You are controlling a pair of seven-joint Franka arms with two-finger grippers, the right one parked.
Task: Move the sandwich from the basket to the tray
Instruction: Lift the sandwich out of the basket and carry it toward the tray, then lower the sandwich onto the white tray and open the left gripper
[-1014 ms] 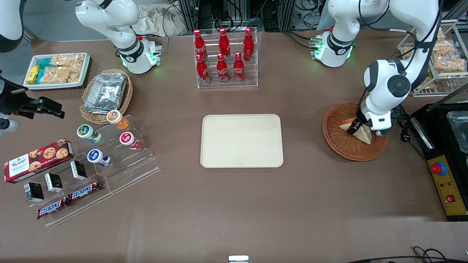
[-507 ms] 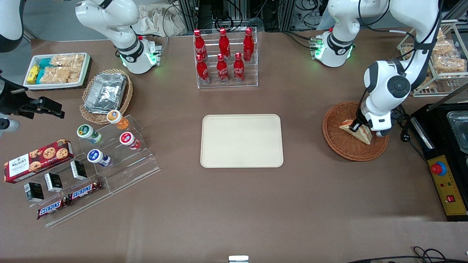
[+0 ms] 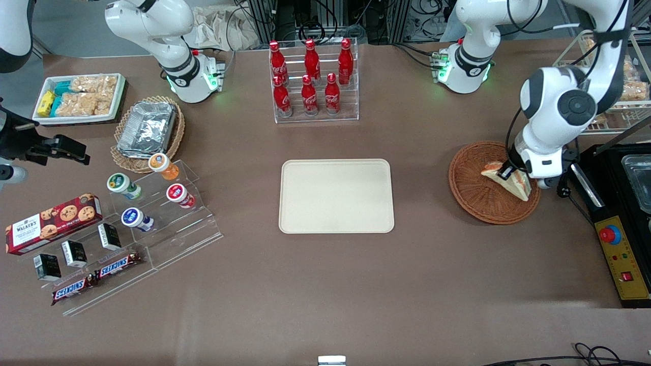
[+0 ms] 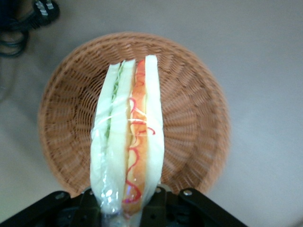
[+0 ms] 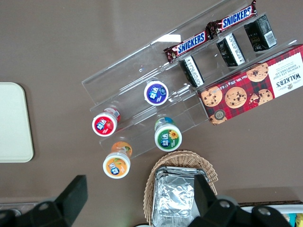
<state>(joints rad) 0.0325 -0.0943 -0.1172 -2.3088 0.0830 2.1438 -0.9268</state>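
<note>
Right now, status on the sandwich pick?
Gripper shut on triangular white-bread sandwich, lifted above round reddish-brown wicker basket. Cream rectangular tray bare. Nothing on the table between basket and tray.

From the front I can see the gripper fingertips below the arm's wrist, where they meet the sandwich. In my wrist view the sandwich hides a strip of the basket floor, and its gripped end and the fingers run off the picture's edge. The tray is cut off in the right wrist view.
</note>
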